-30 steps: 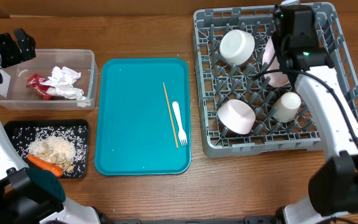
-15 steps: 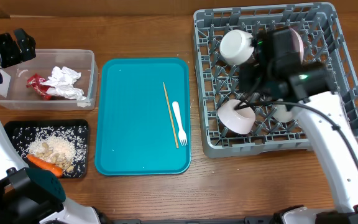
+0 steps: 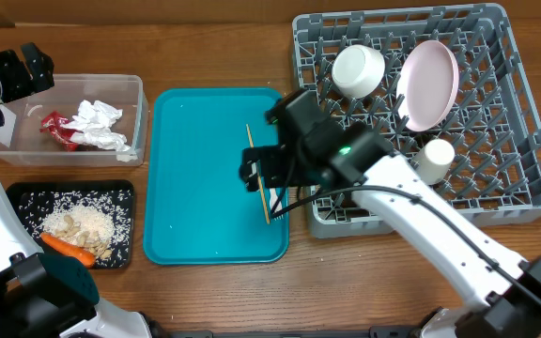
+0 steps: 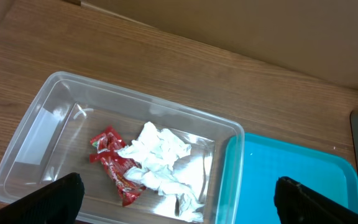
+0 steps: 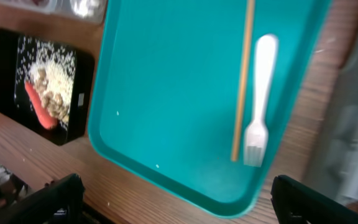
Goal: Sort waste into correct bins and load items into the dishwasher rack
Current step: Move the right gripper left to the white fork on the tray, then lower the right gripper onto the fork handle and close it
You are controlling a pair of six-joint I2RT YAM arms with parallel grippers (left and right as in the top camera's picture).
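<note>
The right gripper [image 5: 179,202] has moved left from the square grey plastic rack [image 3: 496,56] to over the white plastic fork [image 5: 258,99], fingers wide apart, same as the left gripper [image 4: 179,199].

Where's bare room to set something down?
Teal plastic tray: bare from its left rim to the thin wooden stick and white plastic fork. Grey plastic rack: bare right of the round pale pink dish. Crowded: rack's top-left.

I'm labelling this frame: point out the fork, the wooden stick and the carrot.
fork [image 5: 259,93], right wrist view, middle of its handle.
wooden stick [image 5: 243,81], right wrist view, mid-length.
carrot [image 5: 39,107], right wrist view, its middle.
</note>
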